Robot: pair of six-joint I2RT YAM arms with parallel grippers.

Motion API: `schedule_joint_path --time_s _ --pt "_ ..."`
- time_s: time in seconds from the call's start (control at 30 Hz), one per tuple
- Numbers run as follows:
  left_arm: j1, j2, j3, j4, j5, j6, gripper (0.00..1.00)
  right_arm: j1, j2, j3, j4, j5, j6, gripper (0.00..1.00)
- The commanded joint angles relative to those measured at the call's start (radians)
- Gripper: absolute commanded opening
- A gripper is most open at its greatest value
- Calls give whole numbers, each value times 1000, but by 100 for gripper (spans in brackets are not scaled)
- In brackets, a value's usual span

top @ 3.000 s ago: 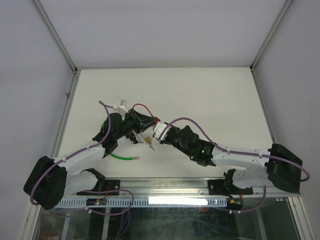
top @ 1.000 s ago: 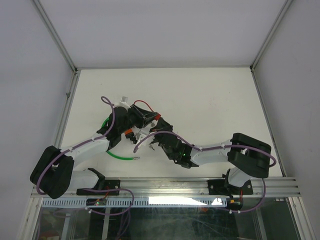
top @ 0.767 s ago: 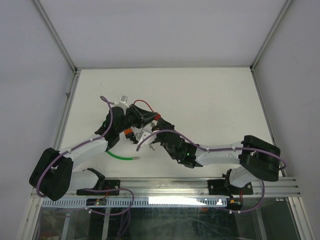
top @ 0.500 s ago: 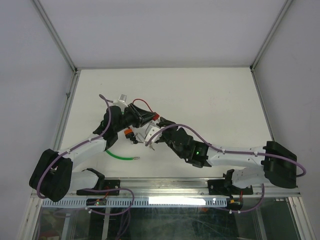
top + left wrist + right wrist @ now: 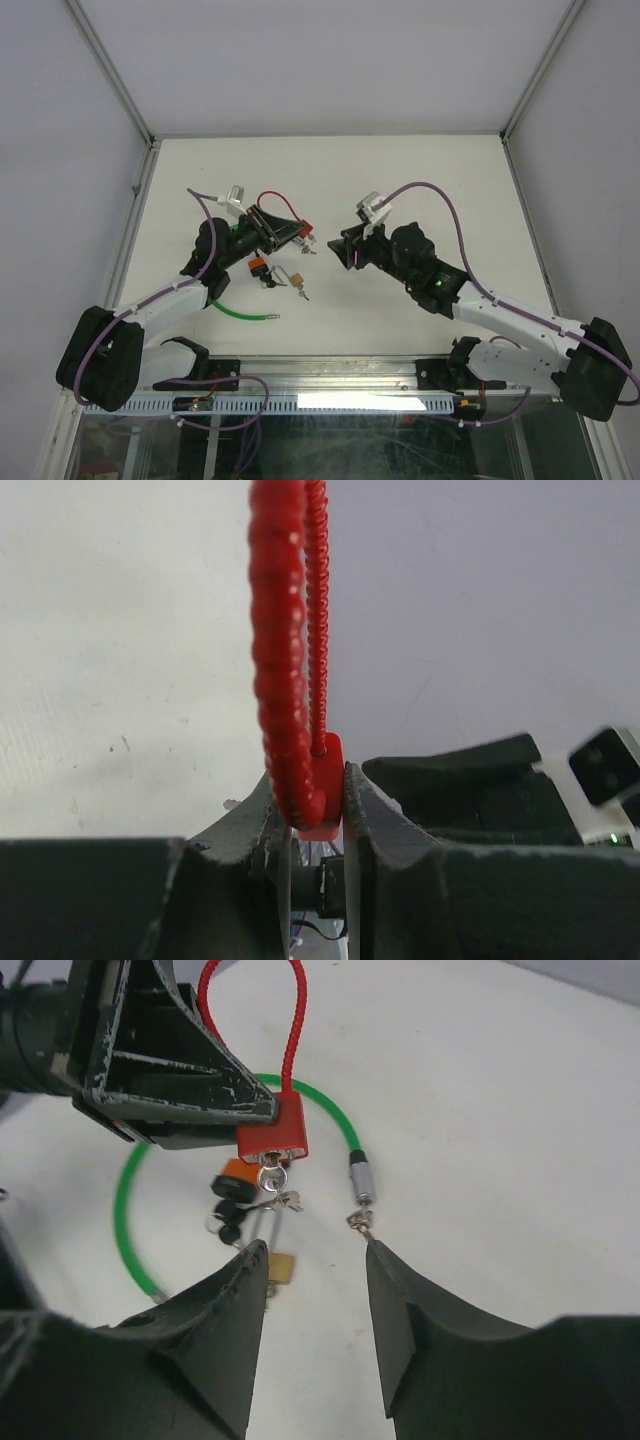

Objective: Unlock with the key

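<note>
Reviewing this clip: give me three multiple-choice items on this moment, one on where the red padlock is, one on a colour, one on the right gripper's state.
1. Where is the red padlock?
A. Lying loose, untouched
B. Clamped in the left gripper
C. Held in the right gripper

2. What colour is the cable loop lying on the table?
A. Green
B. Blue
C. Yellow

3. What state is the right gripper in?
A. Open and empty
B. Shut on the red padlock
C. Shut on the cable loop

Answers:
1 B: the left wrist view shows the left gripper pressed against both sides of the padlock's red body.
2 A: the loop shows bright green in the top and right wrist views.
3 A: in the right wrist view it stands apart with only table between.
</note>
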Motion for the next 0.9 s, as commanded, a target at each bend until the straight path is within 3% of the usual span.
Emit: schedule_joint_path --time_s 0.0,0.17,0.33,0.53,0.87 --pt "2 -34 -26 225 67 34 0 -90 -37 -53 143 -247 420 46" --pt "1 -24 -49 320 107 12 0 -173 -20 -127 341 -343 692 46" --pt "1 -32 -58 368 120 7 0 -210 23 -143 454 -360 840 46" --pt "2 -45 -63 415 128 4 0 -211 130 -124 593 -438 955 45" --pt "2 -42 -64 443 130 -3 0 -210 190 -118 708 -477 999 40"
